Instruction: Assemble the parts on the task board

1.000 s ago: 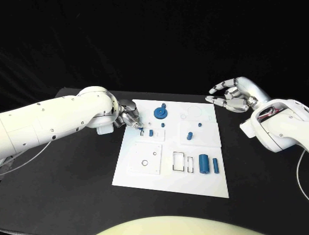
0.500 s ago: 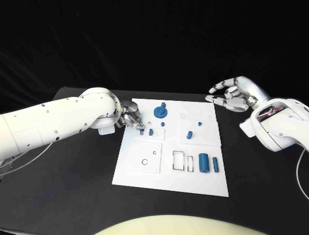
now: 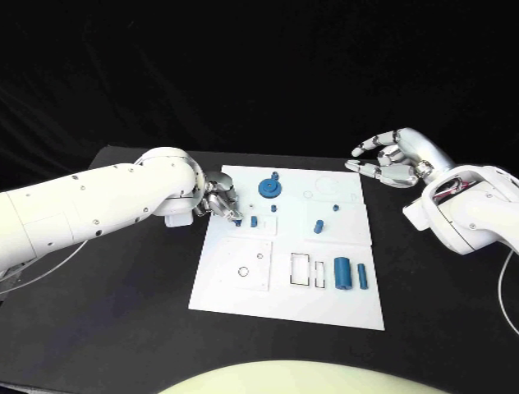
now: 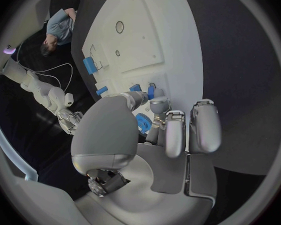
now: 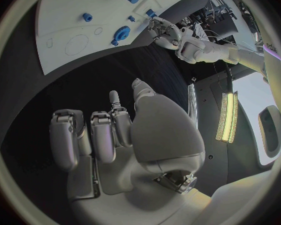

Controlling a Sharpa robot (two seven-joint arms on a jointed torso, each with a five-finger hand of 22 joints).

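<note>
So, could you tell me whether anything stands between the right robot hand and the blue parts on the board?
Nothing visible does: the right robot hand hovers off the task board, with bare board before the nearest blue part.

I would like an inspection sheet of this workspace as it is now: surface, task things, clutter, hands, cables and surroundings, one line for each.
Surface: black table, bare around the board.
Job's things: white task board in the middle; blue parts on it, among them a round part at the far side and two cylinders nearer.
Clutter: nothing seen.
Hands: left hand over the board's left edge, fingertips at a small blue part; whether it grips it, cannot tell. Right hand raised beyond the board's far right corner, holding nothing.
Cables: thin white cable under the right arm.
Surroundings: black backdrop.
</note>
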